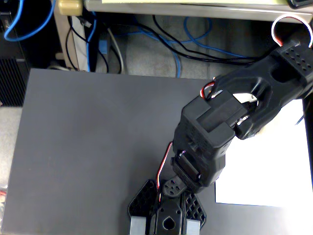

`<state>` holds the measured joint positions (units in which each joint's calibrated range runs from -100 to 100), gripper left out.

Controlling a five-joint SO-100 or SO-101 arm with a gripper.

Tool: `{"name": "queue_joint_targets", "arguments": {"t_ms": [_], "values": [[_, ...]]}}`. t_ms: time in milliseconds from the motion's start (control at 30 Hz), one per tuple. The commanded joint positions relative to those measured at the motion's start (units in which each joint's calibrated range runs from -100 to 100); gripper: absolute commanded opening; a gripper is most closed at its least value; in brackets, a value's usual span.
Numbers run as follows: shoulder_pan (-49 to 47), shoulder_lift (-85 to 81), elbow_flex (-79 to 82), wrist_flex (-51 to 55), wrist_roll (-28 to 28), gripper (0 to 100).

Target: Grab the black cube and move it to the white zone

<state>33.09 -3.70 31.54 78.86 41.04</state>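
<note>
Broadly, we see the dark grey table (88, 147) filling most of the fixed view, its far edge running across the upper part of the frame. Next in size is the glossy black arm (230, 122), rising from the lower centre and slanting up toward the upper right corner. Partly under it, on the right side of the frame, lies the white zone (266, 171), a flat white sheet whose lower left corner sits right of the arm's lowest section. At the bottom centre we find the arm's base, its two perforated black plates (142, 200) spread a little to either side. We cannot tell what, if anything, the hand holds, as the fingertips run out of frame. We cannot find the black cube anywhere in this view.
</note>
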Motion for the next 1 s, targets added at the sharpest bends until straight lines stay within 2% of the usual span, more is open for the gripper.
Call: {"name": "queue_joint_targets", "arguments": {"t_ms": [0, 167, 433, 467, 567, 767, 967], "values": [[0.32, -0.62, -2.98, 0.38, 1.28, 25], [5.99, -0.62, -3.16, 0.3, 6.36, 25], [5.47, -0.62, -7.33, 0.21, 6.52, 25], [5.4, -0.62, -7.33, 0.21, 6.52, 28], [6.06, -0.62, -7.33, 0.21, 6.47, 45], [6.06, -0.62, -7.51, 0.21, 6.36, 45], [5.32, -0.71, -19.02, 4.67, 4.43, 46]]}}
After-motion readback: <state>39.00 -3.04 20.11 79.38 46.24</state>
